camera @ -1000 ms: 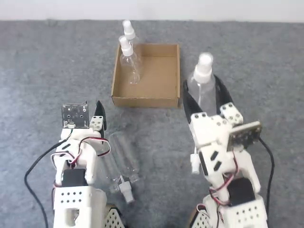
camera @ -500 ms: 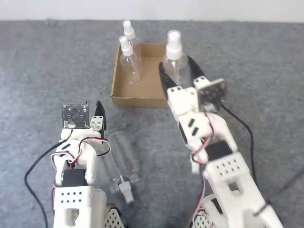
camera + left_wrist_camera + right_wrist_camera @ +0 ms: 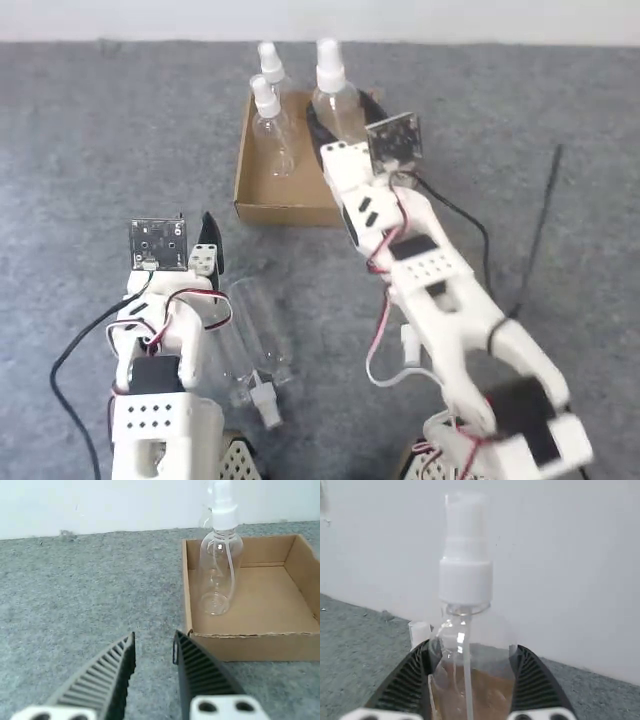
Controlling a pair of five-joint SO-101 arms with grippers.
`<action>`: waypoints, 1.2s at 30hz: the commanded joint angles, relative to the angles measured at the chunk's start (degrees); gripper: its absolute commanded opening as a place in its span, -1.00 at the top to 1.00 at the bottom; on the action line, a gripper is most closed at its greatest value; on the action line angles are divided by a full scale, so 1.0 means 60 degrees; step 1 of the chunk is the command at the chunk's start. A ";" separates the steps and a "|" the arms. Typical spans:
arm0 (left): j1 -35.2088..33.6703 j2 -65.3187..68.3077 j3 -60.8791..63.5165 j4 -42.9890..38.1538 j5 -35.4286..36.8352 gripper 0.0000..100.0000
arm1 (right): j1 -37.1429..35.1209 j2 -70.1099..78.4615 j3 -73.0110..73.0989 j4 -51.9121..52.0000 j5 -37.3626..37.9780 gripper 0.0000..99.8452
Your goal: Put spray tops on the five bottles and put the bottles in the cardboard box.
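The right gripper (image 3: 471,650) is clasping a capped bottle (image 3: 335,95) with its fingers pressed against both sides, holding it upright over the far right corner of the cardboard box (image 3: 300,212). Two more capped bottles (image 3: 272,125) are standing at the box's far left corner. The left gripper (image 3: 154,637) is hovering with fingers slightly parted and empty, beside two uncapped bottles (image 3: 262,325) lying on the bench (image 3: 100,130).

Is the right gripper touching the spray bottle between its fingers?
Touching. The right wrist view shows the right gripper with its fingers pressed against both sides of the spray bottle, with no gap.
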 commanded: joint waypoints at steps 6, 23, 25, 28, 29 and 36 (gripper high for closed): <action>-0.0059 -0.0132 -0.0125 -0.0322 -0.0073 0.77 | 0.0007 0.2366 -0.2388 -0.1194 -0.0132 0.99; -0.0059 -0.0132 -0.0125 -0.0293 -0.0073 0.77 | 0.0564 0.6806 -0.5612 -0.2967 -0.1832 0.99; -0.0059 -0.0132 -0.0125 -0.0278 -0.0073 0.77 | 0.0681 0.7099 -0.5875 -0.2967 -0.1832 0.99; -0.0059 -0.0132 -0.0125 -0.0278 -0.0073 0.77 | 0.0725 0.7568 -0.6300 -0.2967 -0.1832 0.99; -0.0059 -0.0132 -0.0125 -0.0278 -0.0073 0.77 | 0.0725 0.7729 -0.6447 -0.2967 -0.1832 0.99; -0.0059 -0.0132 -0.0125 -0.0278 -0.0073 0.77 | 0.0681 0.8916 -0.7399 -0.3011 -0.1817 0.99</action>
